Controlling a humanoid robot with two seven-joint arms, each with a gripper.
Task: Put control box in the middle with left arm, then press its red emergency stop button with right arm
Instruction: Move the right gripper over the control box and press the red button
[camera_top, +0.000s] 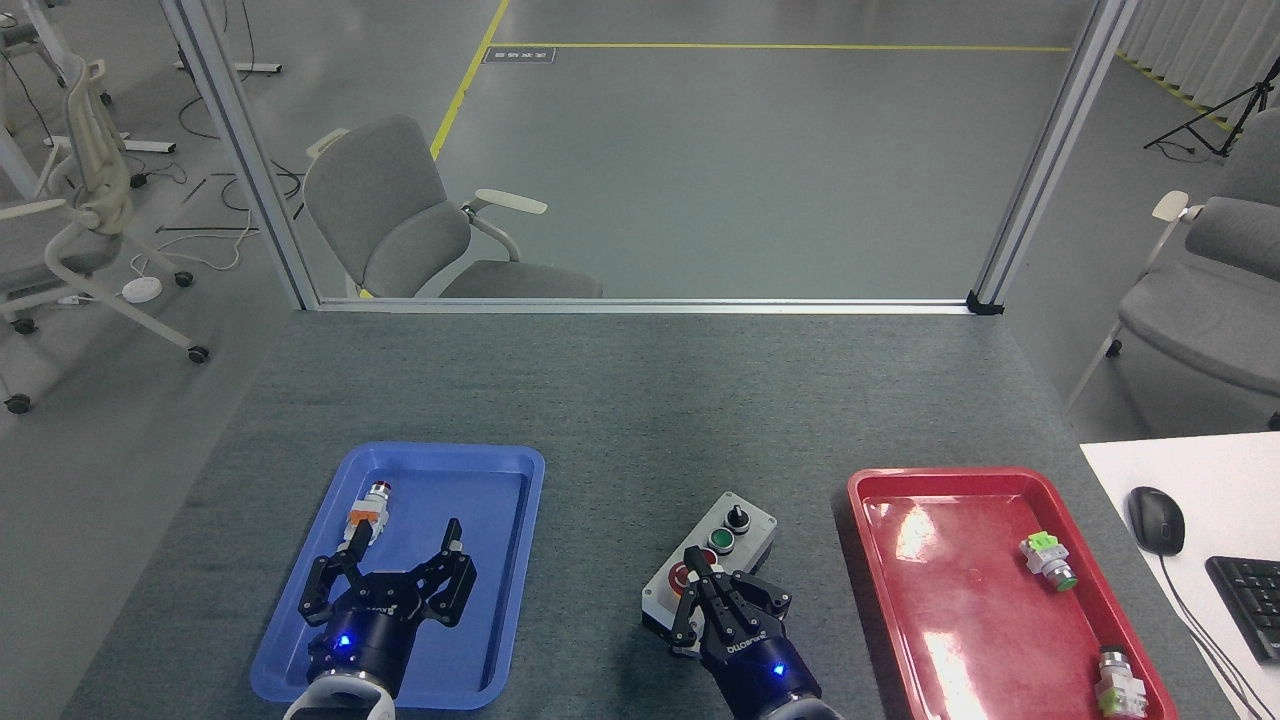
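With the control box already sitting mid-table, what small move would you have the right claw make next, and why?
Probably ease the right claw straight down: its closed tips sit over the red emergency stop button on the control box, though contact isn't discernible.

White lettering marks both gripper bodies, the left gripper (403, 556) and right gripper (707, 574) (upside down, too small to read). The floor sign (518, 55) is illegible.
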